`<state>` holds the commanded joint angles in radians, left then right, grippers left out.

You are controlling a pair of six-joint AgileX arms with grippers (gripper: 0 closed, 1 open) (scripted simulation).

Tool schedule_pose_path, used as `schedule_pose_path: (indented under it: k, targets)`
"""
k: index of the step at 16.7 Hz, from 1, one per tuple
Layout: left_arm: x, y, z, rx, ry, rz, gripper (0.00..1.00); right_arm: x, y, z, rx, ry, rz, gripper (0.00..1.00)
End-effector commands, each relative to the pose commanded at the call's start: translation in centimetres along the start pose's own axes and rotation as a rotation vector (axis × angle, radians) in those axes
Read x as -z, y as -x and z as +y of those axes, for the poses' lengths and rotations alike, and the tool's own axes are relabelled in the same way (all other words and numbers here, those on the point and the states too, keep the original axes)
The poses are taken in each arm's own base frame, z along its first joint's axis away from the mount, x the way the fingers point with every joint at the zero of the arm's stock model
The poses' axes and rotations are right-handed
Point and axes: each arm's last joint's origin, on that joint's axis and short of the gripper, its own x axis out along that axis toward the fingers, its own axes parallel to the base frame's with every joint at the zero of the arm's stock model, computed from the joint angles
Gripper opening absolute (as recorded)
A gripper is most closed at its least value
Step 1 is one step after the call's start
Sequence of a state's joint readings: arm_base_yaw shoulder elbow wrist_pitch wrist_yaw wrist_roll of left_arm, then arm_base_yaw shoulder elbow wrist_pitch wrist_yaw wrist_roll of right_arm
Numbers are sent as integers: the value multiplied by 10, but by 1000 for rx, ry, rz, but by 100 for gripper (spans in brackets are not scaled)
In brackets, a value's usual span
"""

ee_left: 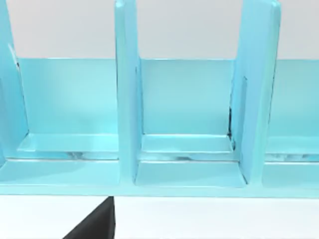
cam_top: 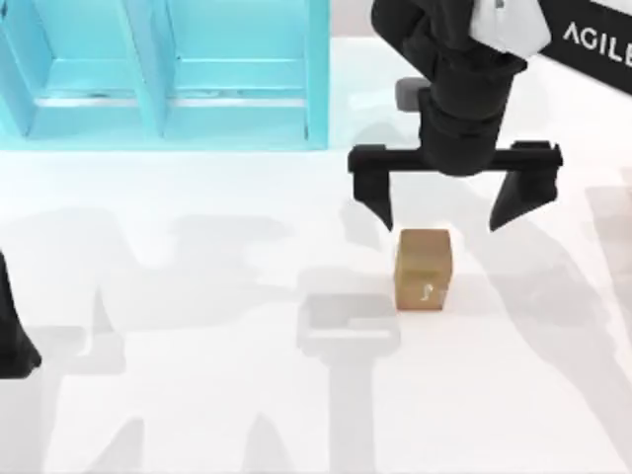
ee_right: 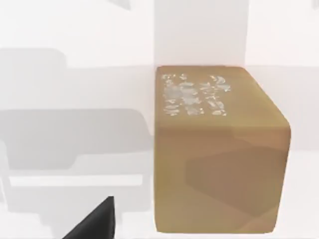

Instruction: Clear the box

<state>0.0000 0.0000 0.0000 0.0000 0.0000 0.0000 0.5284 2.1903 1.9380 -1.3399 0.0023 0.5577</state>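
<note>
Box [cam_top: 424,270] stands free beneath wide-spread right pincer [cam_top: 449,209].

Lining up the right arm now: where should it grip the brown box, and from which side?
Grip the brown box across its two flat vertical side faces, coming straight down from above. It stands upright on the table, and the open right gripper hangs beside its far edge.

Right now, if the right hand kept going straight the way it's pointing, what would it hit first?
Most likely the brown box. The right hand hangs open and points down at the white table, and the box sits roughly between its fingertips in the top view. Height is unclear, so the fingers may straddle it and meet the table.
</note>
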Motion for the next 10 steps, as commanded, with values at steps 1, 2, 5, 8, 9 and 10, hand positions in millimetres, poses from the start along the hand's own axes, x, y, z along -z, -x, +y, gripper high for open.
schedule_pose_path:
  k: [1,2,5,8,9,10]
  targets:
    - [0,0,0,0,0,0,100,-8,-1,-11,5,1,11,100]
    - [0,0,0,0,0,0,100,-18,-2,-25,9,1,23,100]
    - [0,0,0,0,0,0,100,-48,1,-93,5,1,43,100]
    - [0,0,0,0,0,0,100,-63,16,-192,-10,4,28,100]
    - [0,0,0,0,0,0,100,-62,20,-229,-13,5,26,100]
    - [0,0,0,0,0,0,100,-58,23,-265,-16,5,28,100]
